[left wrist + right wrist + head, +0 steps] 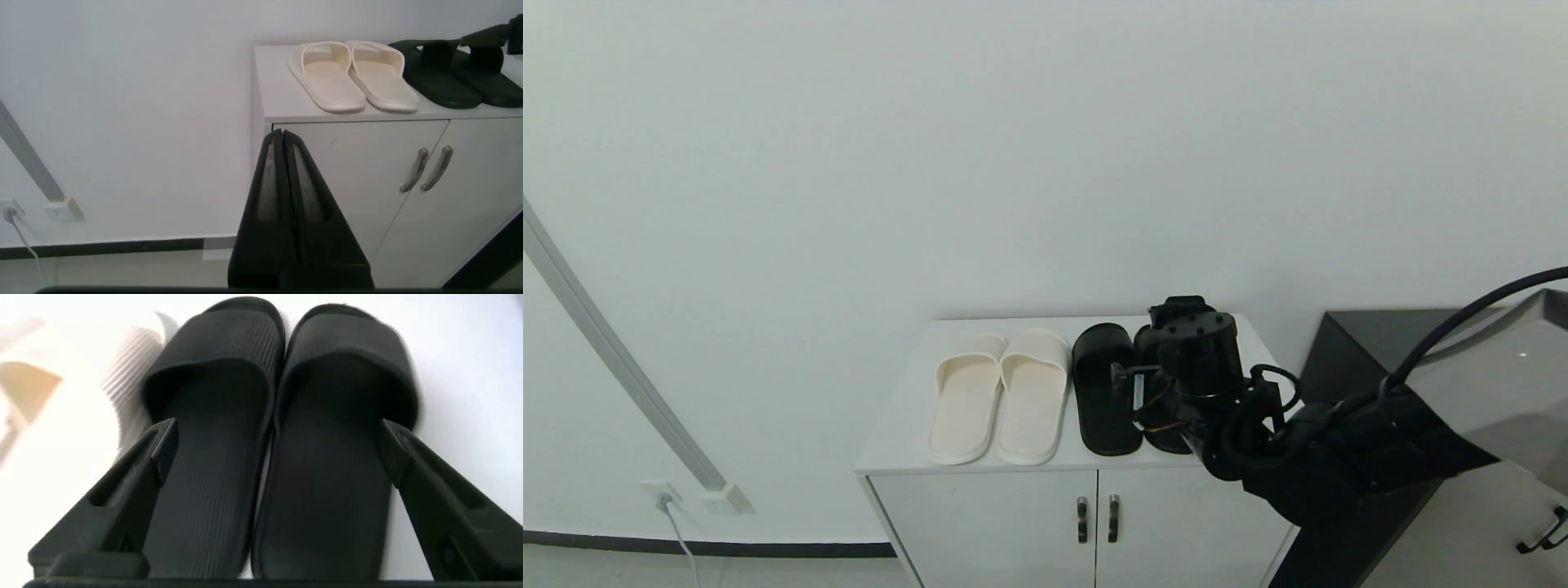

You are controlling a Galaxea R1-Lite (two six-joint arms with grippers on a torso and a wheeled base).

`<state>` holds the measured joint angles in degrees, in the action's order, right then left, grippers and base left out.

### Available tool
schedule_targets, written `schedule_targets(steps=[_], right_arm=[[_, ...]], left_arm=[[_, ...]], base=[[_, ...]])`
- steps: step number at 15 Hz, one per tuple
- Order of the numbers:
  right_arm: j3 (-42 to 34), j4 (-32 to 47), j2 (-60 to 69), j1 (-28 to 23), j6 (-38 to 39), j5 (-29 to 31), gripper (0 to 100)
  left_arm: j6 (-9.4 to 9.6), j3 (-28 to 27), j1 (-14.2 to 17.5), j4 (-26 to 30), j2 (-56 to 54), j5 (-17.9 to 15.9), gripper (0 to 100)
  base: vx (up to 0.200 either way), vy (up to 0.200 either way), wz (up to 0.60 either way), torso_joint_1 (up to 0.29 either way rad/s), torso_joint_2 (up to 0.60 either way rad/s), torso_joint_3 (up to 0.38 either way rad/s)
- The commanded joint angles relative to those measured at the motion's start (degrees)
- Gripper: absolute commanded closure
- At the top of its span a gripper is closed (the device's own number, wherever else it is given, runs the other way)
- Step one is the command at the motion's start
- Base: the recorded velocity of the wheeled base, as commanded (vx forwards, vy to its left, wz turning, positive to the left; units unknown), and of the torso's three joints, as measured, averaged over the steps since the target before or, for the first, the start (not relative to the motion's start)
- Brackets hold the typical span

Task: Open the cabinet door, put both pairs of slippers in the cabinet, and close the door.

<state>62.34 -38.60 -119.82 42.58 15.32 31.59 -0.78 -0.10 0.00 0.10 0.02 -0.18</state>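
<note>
Left claw (283,139): pressed together, low in front of the cabinet.
Cabinet doors (1005,514): both were shut, so nothing could go in yet.
Right claw (278,433): spread wide astride both black slippers (1104,400) on the cabinet top.
Risk: closing might have pinched only one, shoving the other into the cream slippers (1029,392) or off the edge.

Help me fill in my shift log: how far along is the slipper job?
Nothing looks done yet: the white two-door cabinet is shut, and the cream foam slippers and black ribbed slippers both sit on its top. In hand: the right pincer is open over the black pair, not gripping; the left pincer is shut, low before the cabinet. Left: open a door, store both pairs, close it.
</note>
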Motion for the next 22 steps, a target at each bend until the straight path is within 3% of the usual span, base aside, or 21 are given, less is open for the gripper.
schedule_targets(steps=[1, 16, 17, 22], right_arm=[[4.9, 0.0, -6.2, -1.9, -0.2, -0.3, 0], [21.9, 1.1, -18.1, -6.1, -4.0, -0.6, 0], [22.4, 1.2, -18.3, -6.0, -4.0, -0.6, 100], [23.4, 2.1, -18.6, -6.0, -4.5, -0.6, 100]], left_arm=[[-0.01, 0.0, 0.0, 0.0, 0.1, 0.0, 100], [-0.10, 0.0, 0.0, 0.0, 0.1, 0.0, 100], [-0.10, 0.0, 0.0, 0.0, 0.1, 0.0, 100], [-0.10, 0.0, 0.0, 0.0, 0.1, 0.0, 100]], base=[[0.000, 0.000, 0.00, 0.000, 0.00, 0.000], [0.000, 0.000, 0.00, 0.000, 0.00, 0.000], [0.000, 0.000, 0.00, 0.000, 0.00, 0.000], [0.000, 0.000, 0.00, 0.000, 0.00, 0.000]])
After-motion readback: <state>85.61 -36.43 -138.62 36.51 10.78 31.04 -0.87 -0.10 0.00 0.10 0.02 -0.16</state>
